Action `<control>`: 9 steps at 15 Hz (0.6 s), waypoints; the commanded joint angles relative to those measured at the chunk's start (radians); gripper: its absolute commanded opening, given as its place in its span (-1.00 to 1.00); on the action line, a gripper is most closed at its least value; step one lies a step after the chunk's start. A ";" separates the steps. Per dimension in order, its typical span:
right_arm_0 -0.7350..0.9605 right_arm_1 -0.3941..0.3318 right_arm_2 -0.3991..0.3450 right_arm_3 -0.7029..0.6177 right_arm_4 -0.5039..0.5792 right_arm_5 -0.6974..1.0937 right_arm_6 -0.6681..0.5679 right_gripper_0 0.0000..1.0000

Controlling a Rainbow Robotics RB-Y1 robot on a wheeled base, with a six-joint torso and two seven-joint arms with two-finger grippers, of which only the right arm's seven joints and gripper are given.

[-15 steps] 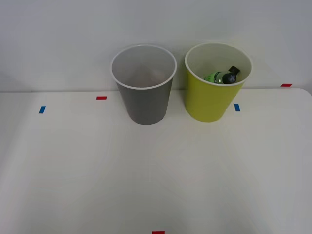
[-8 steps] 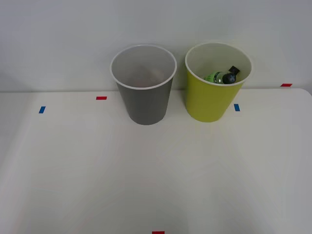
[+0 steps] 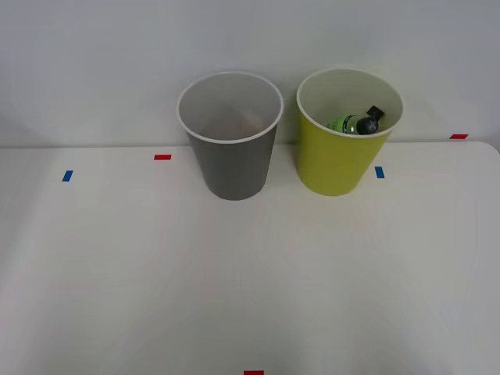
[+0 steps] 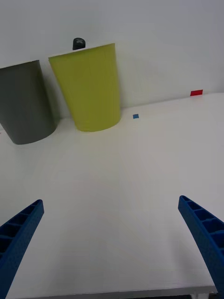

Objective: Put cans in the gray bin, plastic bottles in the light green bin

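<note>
Gray bin, yellow-green bin, green dark-capped bottle, blue ribbed tool.

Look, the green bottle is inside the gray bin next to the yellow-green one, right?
Not quite. The front view shows the green bottle lying inside the yellow-green bin, its dark cap near the rim. The gray bin does stand right beside it.

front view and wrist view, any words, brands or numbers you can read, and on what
None can be read.
Green bottle in the light green bin: its light label is too small to read.
Gray bin: no print.
Red and blue tape marks on the table: plain, no text.
</note>
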 commanded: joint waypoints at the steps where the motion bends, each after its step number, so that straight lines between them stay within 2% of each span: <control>1: -0.011 -0.007 -0.008 0.000 -0.001 0.003 -0.006 1.00; 3: -0.011 -0.023 -0.007 0.000 -0.011 0.003 -0.006 1.00; 6: -0.021 -0.136 -0.022 0.000 -0.056 0.005 -0.015 1.00; 9: -0.022 -0.188 -0.082 0.000 -0.025 0.021 -0.117 1.00</control>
